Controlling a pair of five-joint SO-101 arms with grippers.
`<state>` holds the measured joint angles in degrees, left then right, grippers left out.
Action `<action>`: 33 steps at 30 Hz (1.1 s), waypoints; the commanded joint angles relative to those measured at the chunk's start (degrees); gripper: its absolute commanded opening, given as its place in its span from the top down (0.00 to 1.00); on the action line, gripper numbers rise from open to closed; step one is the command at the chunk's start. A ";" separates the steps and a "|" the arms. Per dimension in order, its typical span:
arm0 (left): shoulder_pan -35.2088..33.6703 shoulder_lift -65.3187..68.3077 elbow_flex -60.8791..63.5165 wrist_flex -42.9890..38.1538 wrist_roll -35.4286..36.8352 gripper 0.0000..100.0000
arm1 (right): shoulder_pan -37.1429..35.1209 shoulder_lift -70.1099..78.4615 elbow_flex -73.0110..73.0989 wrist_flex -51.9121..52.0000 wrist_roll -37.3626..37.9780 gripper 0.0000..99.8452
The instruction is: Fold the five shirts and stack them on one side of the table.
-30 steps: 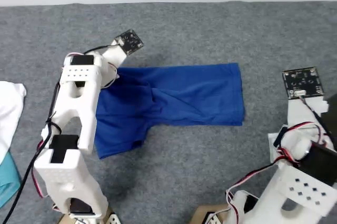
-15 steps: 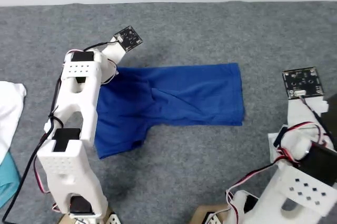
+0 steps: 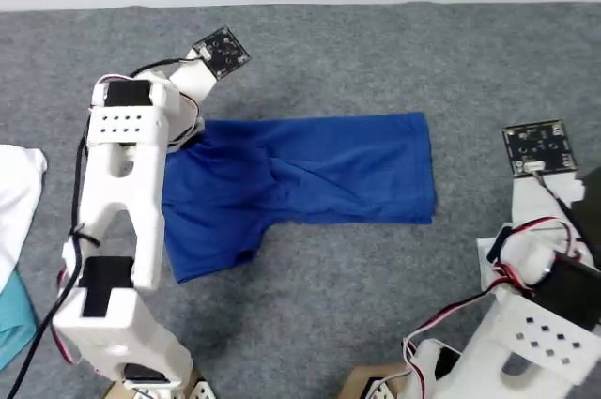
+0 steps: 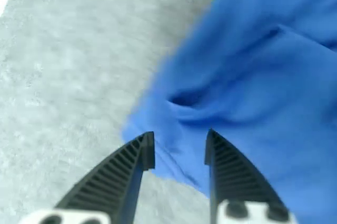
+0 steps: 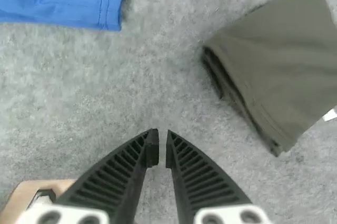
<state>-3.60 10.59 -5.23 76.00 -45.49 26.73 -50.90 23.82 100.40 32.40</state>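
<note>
Currently: blue shirt [image 3: 300,183] spread mid-table [image 3: 376,52], long axis running left edge to right edge. Left gripper [image 4: 179,139]: jaws moderately parted, empty, poised over shirt's left-end hem; nearer arm. Right gripper [image 5: 158,142]: almost closed, empty, near right edge beside folded olive shirt [image 5: 274,76].

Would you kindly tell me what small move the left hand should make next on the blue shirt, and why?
I would probably move the left hand toward the blue shirt's front edge, then lower it and close it there. Its fingers are open with the shirt well below them, not yet pinched, and the shirt lies spread out, only partly folded.
</note>
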 commanded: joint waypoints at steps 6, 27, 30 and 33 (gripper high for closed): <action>1.76 -4.04 1.89 20.13 -5.10 0.87 | 0.40 -0.92 4.84 2.07 -0.62 0.96; 6.95 -4.04 31.08 8.53 -18.81 0.81 | 0.48 -0.92 5.36 2.07 -0.35 0.95; 6.77 -4.04 33.01 4.40 -18.46 0.81 | 0.57 -0.92 5.36 2.07 -0.26 0.95; 6.42 -3.87 33.54 1.23 -16.26 0.81 | 0.48 -0.92 5.36 2.07 -0.26 0.95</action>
<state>2.73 9.63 28.18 80.48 -63.34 26.73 -50.90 29.45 100.40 32.40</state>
